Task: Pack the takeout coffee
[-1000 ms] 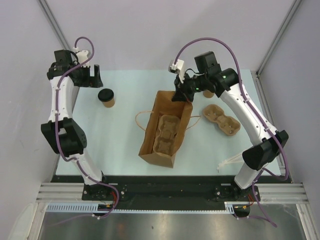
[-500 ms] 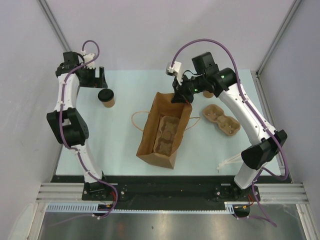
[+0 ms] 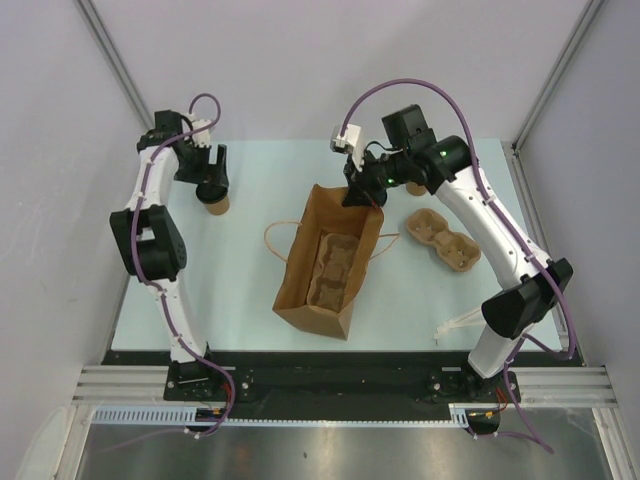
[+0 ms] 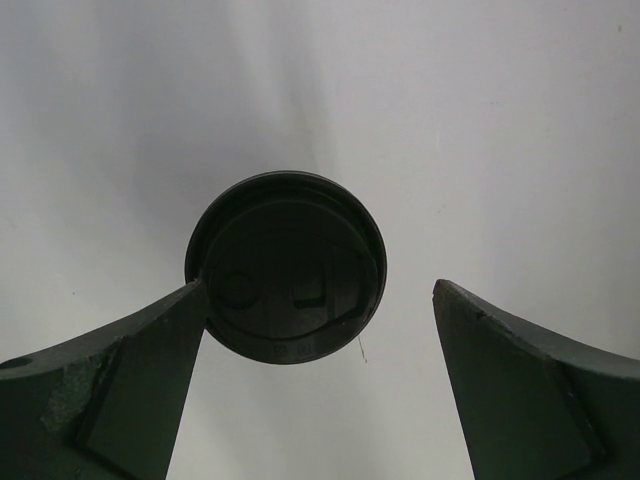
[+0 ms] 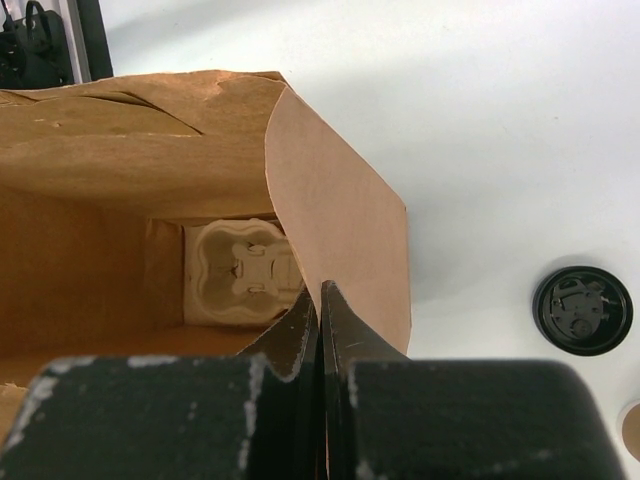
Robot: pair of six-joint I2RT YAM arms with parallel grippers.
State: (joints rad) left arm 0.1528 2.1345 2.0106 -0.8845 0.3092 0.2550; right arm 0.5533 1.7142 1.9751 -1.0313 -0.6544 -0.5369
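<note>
The takeout coffee is a tan paper cup (image 3: 218, 206) with a black lid on it (image 4: 286, 265), standing at the table's far left. My left gripper (image 3: 209, 176) hangs just above it, open. In the left wrist view the gripper (image 4: 318, 290) has one finger on each side of the lid. The left finger (image 4: 130, 390) overlaps the lid's edge. My right gripper (image 3: 361, 194) is shut on the far rim of the upright brown paper bag (image 3: 296, 290). In the right wrist view this gripper (image 5: 321, 290) pinches the bag's flap (image 5: 340, 230). A pulp cup tray (image 5: 243, 270) lies in the bag's bottom.
A second brown pulp tray (image 3: 443, 238) lies on the table right of the bag. A loose black lid (image 5: 583, 310) lies on the table beside the bag. A tan edge (image 5: 634, 428) shows at that view's right border; I cannot tell what it is. Grey walls enclose the table.
My left arm has swung right and toward the lidded cup, and its gripper now sits over it. My right gripper still holds the bag rim, barely moved.
</note>
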